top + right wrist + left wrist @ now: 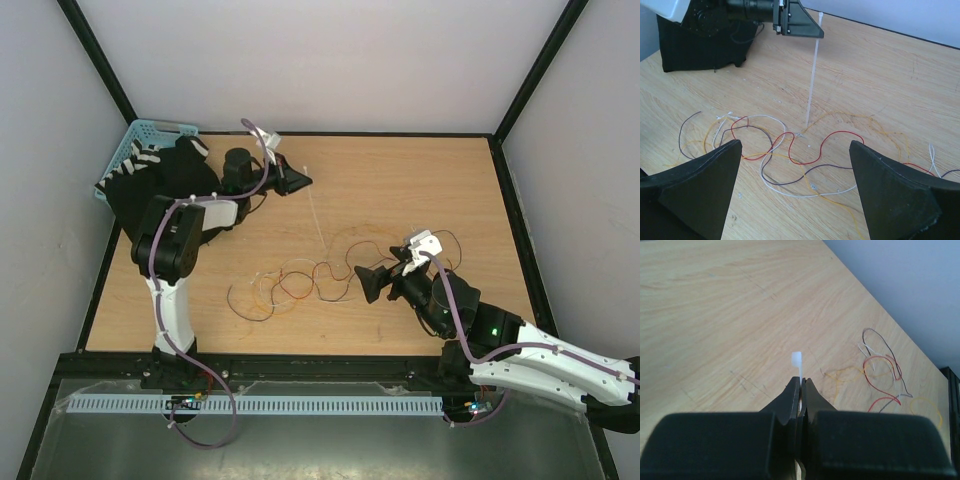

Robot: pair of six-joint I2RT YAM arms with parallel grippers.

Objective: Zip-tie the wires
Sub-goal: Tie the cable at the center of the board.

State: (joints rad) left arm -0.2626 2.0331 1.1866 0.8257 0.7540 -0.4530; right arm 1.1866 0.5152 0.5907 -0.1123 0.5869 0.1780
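The wires (300, 282) lie as a loose tangle of red, dark, yellow and white strands across the middle of the table. My left gripper (303, 181) is shut on a white zip tie (314, 218) near its head, and the strap slants down until its tip touches the table by the wires. In the left wrist view the tie's head (796, 360) sticks out above the closed gripper (801, 381), with the wires (882, 371) to the right. My right gripper (795, 143) is open and empty, well above the wires (805, 159). It faces the zip tie (812, 75) and the left gripper (799, 22).
A blue basket (138, 150) stands at the far left corner, partly behind the left arm. Black frame rails edge the table (420, 180). A dark cloth shows in the right wrist view's upper left.
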